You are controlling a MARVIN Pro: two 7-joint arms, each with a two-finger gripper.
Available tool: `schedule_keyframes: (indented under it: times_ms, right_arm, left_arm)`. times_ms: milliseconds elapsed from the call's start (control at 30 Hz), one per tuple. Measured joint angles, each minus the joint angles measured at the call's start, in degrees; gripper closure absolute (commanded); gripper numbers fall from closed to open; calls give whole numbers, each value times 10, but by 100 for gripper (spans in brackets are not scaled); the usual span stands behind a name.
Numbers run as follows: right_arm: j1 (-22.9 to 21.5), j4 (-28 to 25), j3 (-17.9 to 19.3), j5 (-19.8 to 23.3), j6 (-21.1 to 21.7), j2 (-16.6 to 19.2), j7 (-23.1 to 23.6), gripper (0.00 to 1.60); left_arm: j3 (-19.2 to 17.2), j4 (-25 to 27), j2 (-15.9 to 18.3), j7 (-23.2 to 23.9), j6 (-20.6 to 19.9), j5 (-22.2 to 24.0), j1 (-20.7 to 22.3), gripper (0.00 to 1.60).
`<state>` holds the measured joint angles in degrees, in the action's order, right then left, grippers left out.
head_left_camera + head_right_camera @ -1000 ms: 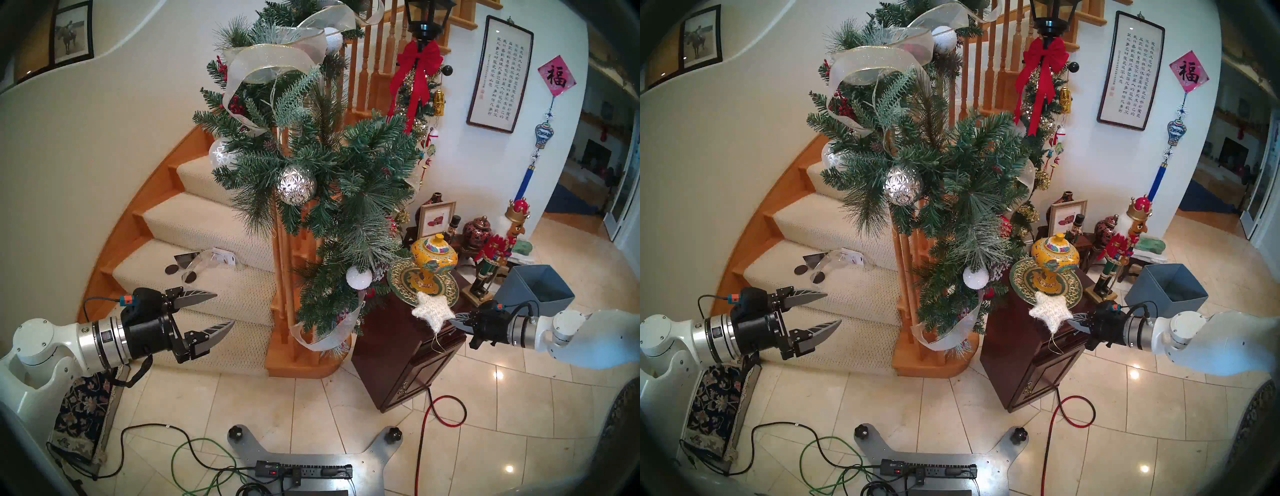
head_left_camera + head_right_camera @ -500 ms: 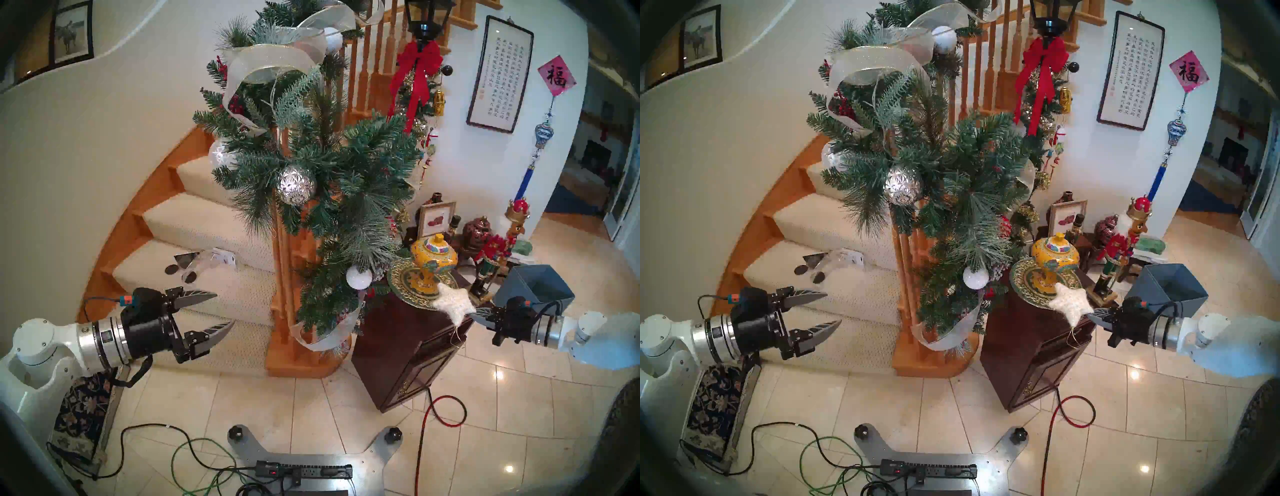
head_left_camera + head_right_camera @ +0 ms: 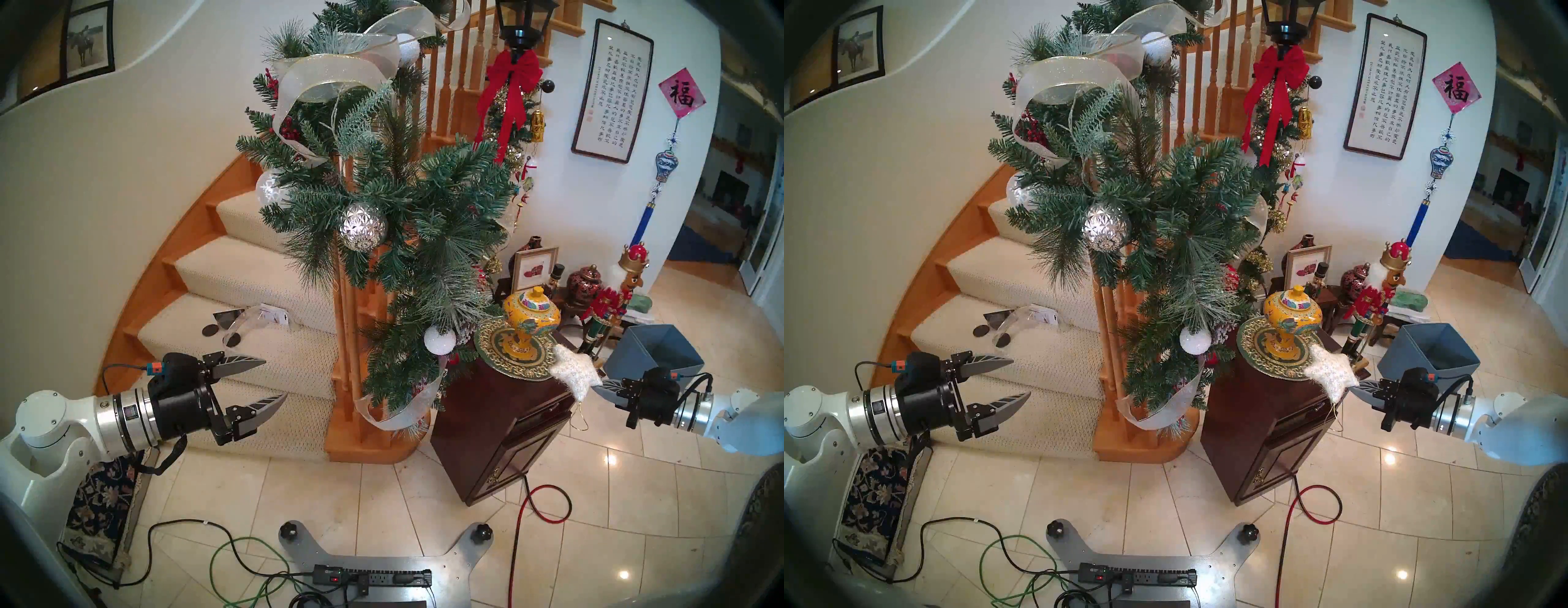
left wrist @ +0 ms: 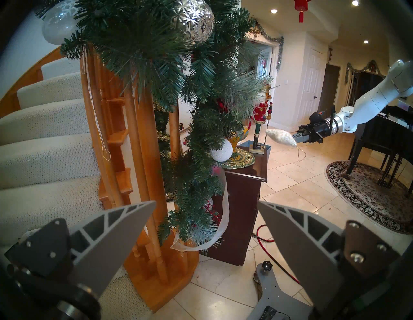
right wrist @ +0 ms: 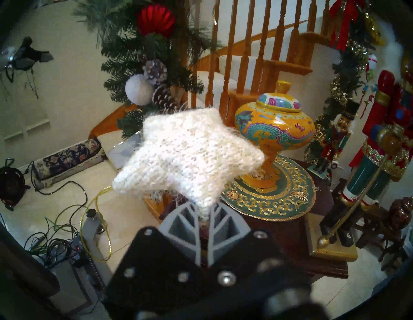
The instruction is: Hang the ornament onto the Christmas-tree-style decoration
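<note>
White star ornament (image 3: pixel 577 371) pinched by one tip in right end effector (image 3: pixel 601 387), held in air beside desk (image 3: pixel 488 407), gold loop (image 3: pixel 580 418) dangling. Well apart from green garland (image 3: pixel 424 237). Left end effector (image 3: pixel 261 382) wide open, empty. Picking up done; hanging not yet done.

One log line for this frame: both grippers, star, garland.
left gripper: open, empty | right gripper: shut on star by one tip | gold loop: dangling free | garland: star not hung

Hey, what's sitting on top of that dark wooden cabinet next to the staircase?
On the dark wooden cabinet lies a round green-and-gold mat, and a yellow lidded jar stands on it. The white star held above by the right gripper hides the mat's near-right edge.
</note>
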<state>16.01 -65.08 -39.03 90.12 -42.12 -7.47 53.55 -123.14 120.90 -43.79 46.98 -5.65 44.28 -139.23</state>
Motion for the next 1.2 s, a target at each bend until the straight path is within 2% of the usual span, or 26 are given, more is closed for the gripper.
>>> schedule_keyframes:
  times_ms: [233,300,400,633,933,1200]
  right_arm:
    - [-15,0,-18,48,-12,4,71,160]
    - [-21,-2,-25,64,-19,5,77,160]
    - [-29,-4,-34,84,-30,7,66,160]
    - [-50,-14,-55,101,-56,9,39,160]
    - [-74,-18,-80,99,-86,11,8,160]
    - [-97,-12,-99,76,-113,12,-20,160]
  left_arm:
    - [0,0,0,0,0,0,0,0]
    - [0,0,0,0,0,0,0,0]
    - [0,0,0,0,0,0,0,0]
    - [0,0,0,0,0,0,0,0]
    - [0,0,0,0,0,0,0,0]
    - [0,0,0,0,0,0,0,0]
